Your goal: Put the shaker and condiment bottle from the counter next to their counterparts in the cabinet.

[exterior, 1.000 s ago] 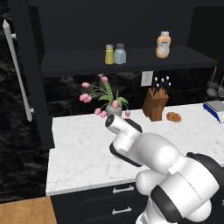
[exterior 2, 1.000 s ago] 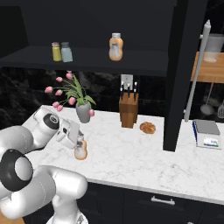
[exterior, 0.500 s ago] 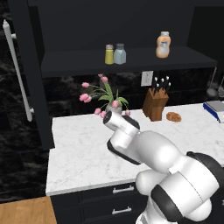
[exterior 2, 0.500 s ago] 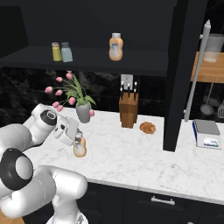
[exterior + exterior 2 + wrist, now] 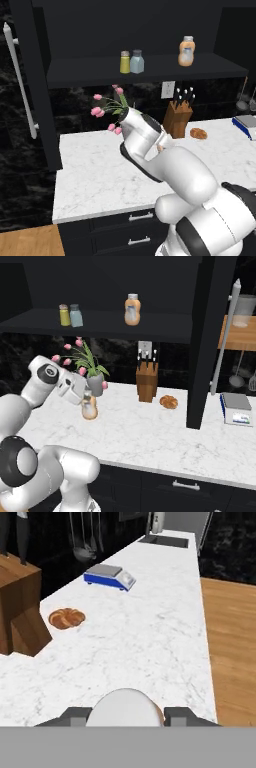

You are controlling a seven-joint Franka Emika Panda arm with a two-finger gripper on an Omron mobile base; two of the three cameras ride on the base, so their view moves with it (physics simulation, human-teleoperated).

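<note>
My gripper (image 5: 85, 399) is shut on the condiment bottle (image 5: 90, 410), a small orange bottle, just above the white marble counter (image 5: 150, 431) beside the flower vase. In the hand view the bottle's pale cap (image 5: 125, 708) sits between my two fingertips (image 5: 75, 714). The yellow-olive shaker (image 5: 64, 315) stands on the cabinet's dark shelf (image 5: 165, 326) right beside a pale blue-grey shaker (image 5: 76, 315). A second orange bottle (image 5: 132, 309) stands further right on that shelf. From the left base view the shaker (image 5: 124, 62) and the shelf bottle (image 5: 186, 51) show as well.
A grey vase of pink flowers (image 5: 95, 383) stands right behind the held bottle. A wooden knife block (image 5: 146, 383), a bread roll (image 5: 169, 402) and a blue-white kitchen scale (image 5: 236, 408) stand further right. The counter's front edge drops to a wooden floor (image 5: 232, 637).
The jaws have closed on the condiment bottle. The hand has then risen a little, taking the bottle up with it.
</note>
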